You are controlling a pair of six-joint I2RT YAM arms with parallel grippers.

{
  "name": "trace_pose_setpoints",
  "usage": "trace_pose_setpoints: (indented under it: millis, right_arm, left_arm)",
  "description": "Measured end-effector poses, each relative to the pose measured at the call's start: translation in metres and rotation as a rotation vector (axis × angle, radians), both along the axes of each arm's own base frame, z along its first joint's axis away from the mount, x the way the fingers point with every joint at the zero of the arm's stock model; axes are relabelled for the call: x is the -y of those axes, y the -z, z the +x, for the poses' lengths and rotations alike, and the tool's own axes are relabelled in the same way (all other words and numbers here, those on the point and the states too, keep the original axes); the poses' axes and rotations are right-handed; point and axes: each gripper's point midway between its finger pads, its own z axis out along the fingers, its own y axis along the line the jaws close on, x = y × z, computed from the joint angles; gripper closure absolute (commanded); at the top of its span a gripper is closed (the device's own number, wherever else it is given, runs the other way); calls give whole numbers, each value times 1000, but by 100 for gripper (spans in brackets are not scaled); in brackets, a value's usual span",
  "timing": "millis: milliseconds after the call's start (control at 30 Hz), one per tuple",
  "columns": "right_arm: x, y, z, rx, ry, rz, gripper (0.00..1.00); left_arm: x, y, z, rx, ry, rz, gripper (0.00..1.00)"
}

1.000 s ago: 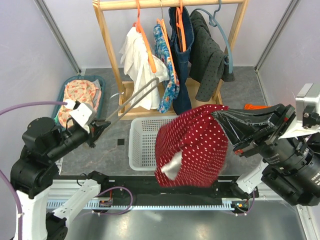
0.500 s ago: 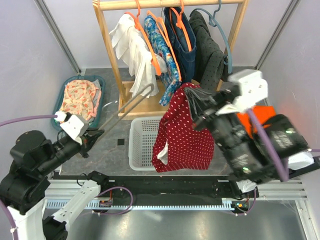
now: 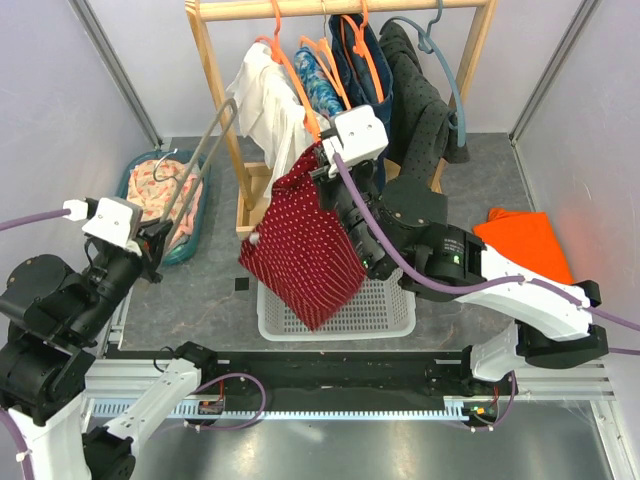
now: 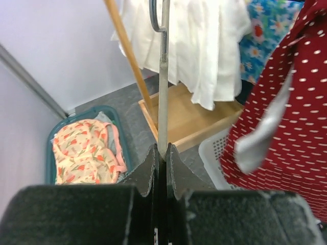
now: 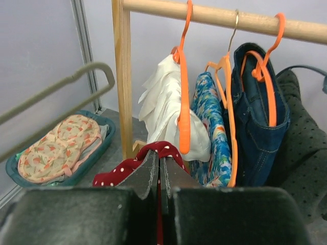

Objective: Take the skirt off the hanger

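Left tool (image 4: 162,152) is clenched on the thin grey hanger (image 4: 163,76), the rod pinched flat between its black fingers and the hook up near the wooden rack (image 5: 118,76). Right tool (image 5: 159,159) is clamped on a fold of the red dotted skirt (image 3: 300,240) at the waistband. The skirt dangles in the air from that one pinch, over the left end of the white basket (image 3: 400,315), apart from the hanger. Looks off the hanger to me; what's left is landing it.

Now the danger. That's a narrow bite of cloth carrying the whole garment, so a quick swing could pull it free. The hem hangs past the basket's left rim, so a drop here may spill onto the worktop (image 3: 220,300). The right arm is also tucked close under the white blouse (image 3: 265,105) and the orange hangers (image 5: 183,76), and a careless lift could snag them. On the left, the long rod could pivot in that slim grip and knock its hook against the rack post.

The top view gives the full drape and where the basket sits beneath it. The right wrist shows only a sliver of waistband, but it confirms the pinch. The left wrist shows the clamp on the rod, plus a pale grey patch (image 4: 260,138) on the skirt's edge.
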Motion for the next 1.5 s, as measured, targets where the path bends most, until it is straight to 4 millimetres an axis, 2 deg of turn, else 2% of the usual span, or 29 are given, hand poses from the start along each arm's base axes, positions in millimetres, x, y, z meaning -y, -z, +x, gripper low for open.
trace_pose_setpoints:
  millis: [100, 200, 300, 400, 567, 667, 767, 900, 1000, 1033, 1100, 1133, 1200, 1233, 1267, 1300, 1500]
  right_arm:
    - [-1, 18, 11, -28, -8, -8, 100]
    - [-4, 48, 19, -68, -14, -36, 100]
    - [-10, 92, 24, -126, -11, -78, 100]
    - [-18, 146, 24, -200, -11, -137, 100]
    - [-16, 229, 20, -314, 15, -228, 100]
    - [-2, 275, 20, -368, 63, -273, 100]
    - [24, 324, 25, -416, 159, -318, 100]
    - [56, 375, 37, -500, 289, -354, 100]
    - [66, 414, 47, -570, 377, -406, 98]
    - [67, 429, 49, -597, 405, -436, 90]
    - [69, 459, 52, -650, 452, -514, 82]
    - [68, 472, 53, -672, 462, -550, 75]
    - [69, 491, 49, -710, 462, -597, 67]
    - [70, 497, 46, -728, 454, -615, 55]
    - [69, 497, 44, -737, 448, -609, 40]
    - [67, 495, 44, -740, 443, -591, 3]
    - [65, 475, 38, -743, 403, -502, 2]
  left_arm:
    - [-3, -3, 7, -2, -35, -6, 98]
    - [-6, -9, 16, -5, -67, -6, 98]
    - [-7, -12, 31, -23, -103, 3, 98]
    - [-3, -11, 48, -68, -120, 11, 98]
    - [6, -4, 69, -139, -123, 16, 98]
    - [9, -2, 75, -173, -121, 20, 98]
    - [12, -6, 80, -182, -122, 14, 98]
    - [15, -7, 88, -194, -125, 9, 98]
    - [18, -10, 95, -199, -126, 3, 98]
    - [20, -10, 99, -203, -127, 2, 98]
    - [23, -11, 108, -211, -127, 2, 98]
    - [25, -12, 113, -213, -128, 3, 98]
    - [30, -13, 127, -215, -129, 3, 98]
    - [33, -15, 135, -214, -130, 3, 98]
    - [36, -15, 145, -214, -132, 3, 98]
    - [38, -17, 152, -212, -137, 3, 98]
    - [48, -42, 204, -153, -182, -16, 98]
